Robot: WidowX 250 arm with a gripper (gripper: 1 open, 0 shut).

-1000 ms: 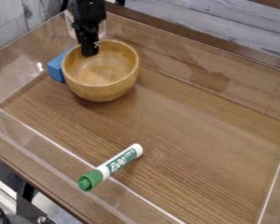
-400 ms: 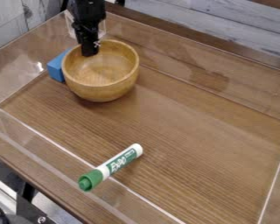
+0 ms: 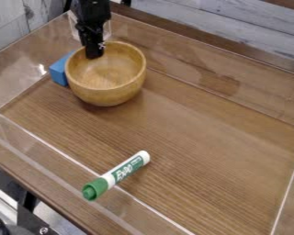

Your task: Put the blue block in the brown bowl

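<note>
From my end of the feed I list the following.

Item: one table (image 3: 198, 138), the main surface, of brown wood with visible grain running along it. It fills most of the view. A paler edge runs down the right side, and another cuts diagonally across the lower left corner.

Item: one brown bowl (image 3: 107, 90), round, wooden, thick-walled, standing upright in the upper left part of my view. The inside is a lighter, yellowish brown.

Item: one blue block (image 3: 60, 71), small, on the table at the left side of the bowl, outside it. The bowl's rim hides part of it; whether the two touch I cannot tell.

Item: one marker pen (image 3: 117, 176), white with a green end and green print, lying at a slant on the bare wood near the bottom, well apart from the bowl.

Item: one gripper (image 3: 88, 46), black, at the end of the arm that enters from the top edge, its lower end at the bowl's far left rim. The jaws I enter as pressed together; whether anything is caught between them I cannot make out.

Item: surroundings. Past the table's lower left edge, dark cables (image 3: 19, 207) and other dark gear hang or lie against a pale background, too cropped for me to name further. At the upper left corner there is a pale patch beyond the wood, and a small dark shape sits at the upper right edge, unidentified.
</note>
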